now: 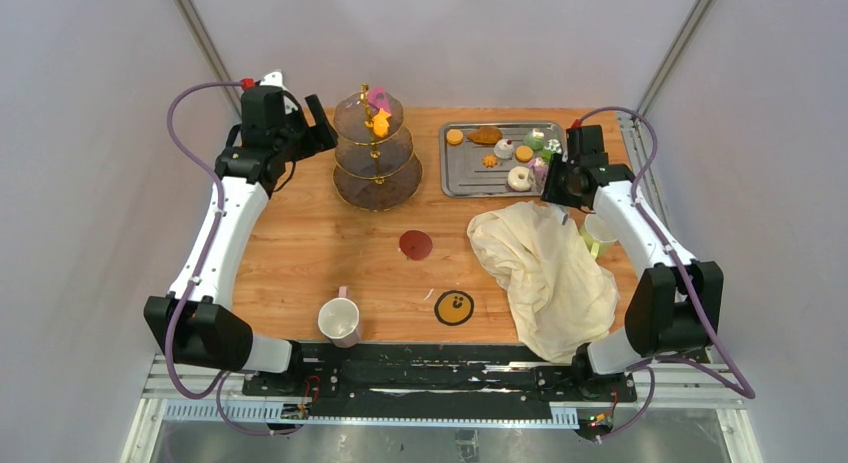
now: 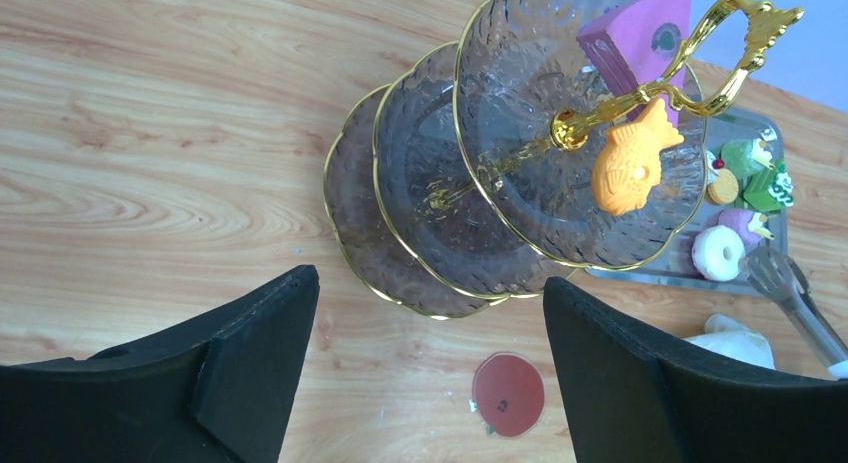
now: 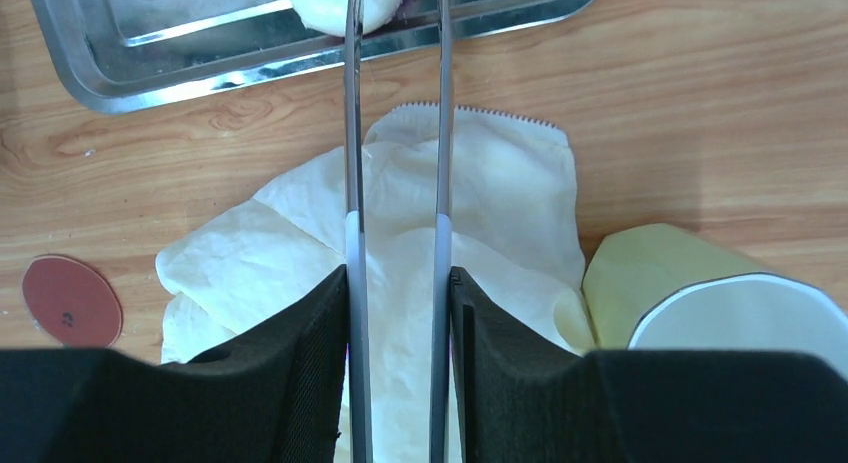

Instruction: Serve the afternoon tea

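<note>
The three-tier smoky glass stand [image 1: 377,153] with a gold stem stands at the back left. Its top tier holds a pink cake slice [image 2: 640,38] and an orange fish-shaped cake [image 2: 630,163]. My left gripper [image 2: 430,313] is open and empty, hovering just left of the stand. My right gripper [image 3: 398,278] is shut on steel tongs [image 3: 352,133]. The tongs reach to the white donut [image 3: 330,8] on the steel tray [image 1: 460,178]; their tips are cut off. Orange macarons [image 1: 455,136] and small cakes [image 1: 535,140] lie on the tray. One pale mug [image 1: 339,320] stands front left, another [image 3: 740,323] beside the right arm.
A large cream cloth [image 1: 545,263] lies crumpled at the right, under my right wrist. A red round coaster [image 1: 416,245] and a yellow one [image 1: 454,307] lie on the wooden table near the middle front.
</note>
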